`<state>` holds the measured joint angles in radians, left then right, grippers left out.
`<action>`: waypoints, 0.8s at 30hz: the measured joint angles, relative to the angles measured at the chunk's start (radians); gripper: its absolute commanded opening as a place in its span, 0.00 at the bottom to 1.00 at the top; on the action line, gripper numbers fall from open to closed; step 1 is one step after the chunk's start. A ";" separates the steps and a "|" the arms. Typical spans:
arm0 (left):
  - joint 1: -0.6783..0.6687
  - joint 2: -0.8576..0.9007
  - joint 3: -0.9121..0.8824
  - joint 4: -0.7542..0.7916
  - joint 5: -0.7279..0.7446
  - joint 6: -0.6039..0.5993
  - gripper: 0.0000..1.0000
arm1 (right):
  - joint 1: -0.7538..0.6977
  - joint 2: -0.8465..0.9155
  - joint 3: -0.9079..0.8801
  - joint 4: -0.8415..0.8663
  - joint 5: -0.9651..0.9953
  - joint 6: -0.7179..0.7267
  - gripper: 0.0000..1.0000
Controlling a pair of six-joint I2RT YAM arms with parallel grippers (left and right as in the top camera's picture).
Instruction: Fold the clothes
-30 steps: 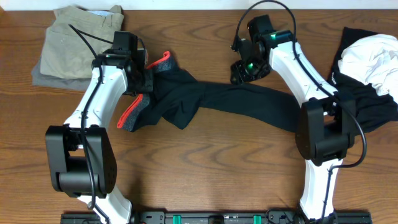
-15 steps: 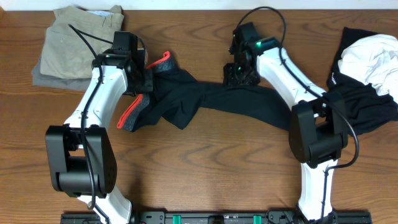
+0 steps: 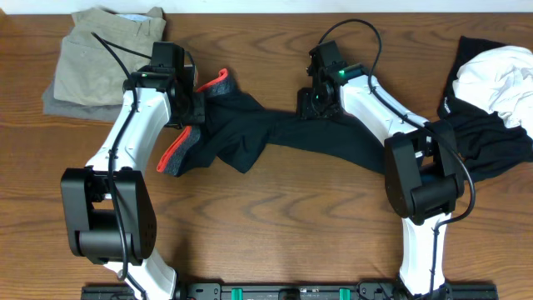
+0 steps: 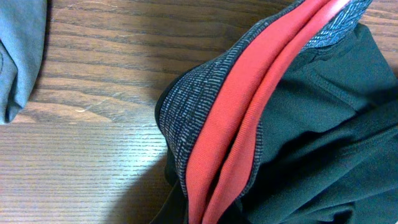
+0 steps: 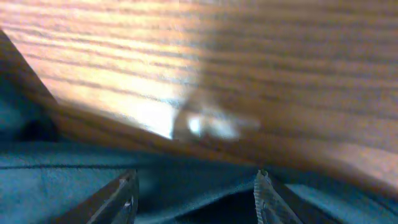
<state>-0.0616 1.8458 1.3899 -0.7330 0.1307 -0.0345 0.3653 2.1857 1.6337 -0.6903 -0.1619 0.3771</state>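
Note:
A black garment (image 3: 333, 142) with a grey waistband and red lining (image 3: 176, 148) lies stretched across the middle of the table. My left gripper (image 3: 193, 110) is shut on its waistband end. In the left wrist view the red lining (image 4: 236, 124) and grey band run down into the jaws, and the fingers are hidden. My right gripper (image 3: 313, 103) is down at the garment's upper edge near the middle. In the right wrist view its fingers (image 5: 196, 196) are open, with dark fabric (image 5: 74, 174) between and under them.
Folded khaki trousers (image 3: 104, 50) lie on a grey cloth at the back left. The grey cloth's edge shows in the left wrist view (image 4: 18, 56). A pile of white (image 3: 495, 75) and black (image 3: 491, 142) clothes sits at the right edge.
My right gripper has moved left and down from bare wood onto the garment's upper edge. The left arm and the waistband have not moved.

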 measured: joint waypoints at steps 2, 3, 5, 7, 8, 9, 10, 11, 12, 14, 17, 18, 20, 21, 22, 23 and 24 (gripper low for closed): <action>0.000 0.000 0.000 0.000 0.000 0.000 0.06 | 0.000 0.000 0.000 0.001 0.002 0.003 0.58; 0.000 0.000 0.000 0.000 0.000 0.000 0.06 | 0.000 0.000 0.000 0.001 0.005 0.003 0.57; 0.000 0.000 0.000 0.000 0.000 0.000 0.06 | 0.000 0.000 0.000 0.002 0.014 0.006 0.58; 0.000 0.000 0.000 0.000 0.000 0.000 0.06 | 0.000 0.000 0.000 0.007 0.022 0.006 0.58; 0.000 0.000 0.000 0.000 0.000 0.000 0.06 | 0.000 0.000 0.000 0.008 0.023 0.006 0.59; 0.000 0.000 0.000 0.000 0.000 0.000 0.06 | 0.000 0.000 0.000 0.010 0.025 0.006 0.59; 0.000 0.000 0.000 0.000 0.000 0.000 0.06 | 0.000 0.000 0.000 0.010 0.025 0.006 0.58; 0.000 0.000 0.000 0.000 0.000 0.000 0.06 | 0.000 0.001 0.000 0.010 0.026 0.005 0.58; 0.000 0.000 0.000 0.000 0.000 0.000 0.06 | 0.000 0.002 0.000 0.010 0.026 0.005 0.57; 0.000 0.000 0.000 0.000 0.000 0.000 0.06 | 0.000 0.007 0.000 0.007 0.026 -0.001 0.52; 0.000 0.000 0.000 0.000 0.000 0.000 0.06 | 0.000 0.017 0.000 0.002 0.028 -0.010 0.44; 0.000 0.000 0.000 0.000 0.000 0.000 0.06 | 0.000 0.020 0.000 0.000 0.029 -0.012 0.42; 0.000 0.000 0.000 0.000 0.000 0.000 0.06 | 0.000 0.021 -0.001 -0.001 0.029 -0.019 0.39; 0.000 0.000 0.000 0.000 0.000 0.000 0.06 | 0.000 0.021 -0.001 -0.001 0.029 -0.023 0.36; 0.000 0.000 0.000 0.000 0.000 0.000 0.06 | 0.000 0.021 -0.001 -0.002 0.029 -0.025 0.32; 0.000 0.000 0.000 0.000 0.000 0.000 0.06 | 0.000 0.021 -0.001 -0.002 0.029 -0.028 0.24; 0.000 0.000 0.000 0.000 0.000 0.000 0.06 | 0.000 0.021 -0.001 -0.002 0.029 -0.034 0.17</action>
<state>-0.0616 1.8458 1.3899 -0.7326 0.1307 -0.0349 0.3653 2.2066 1.6329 -0.6922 -0.1333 0.3431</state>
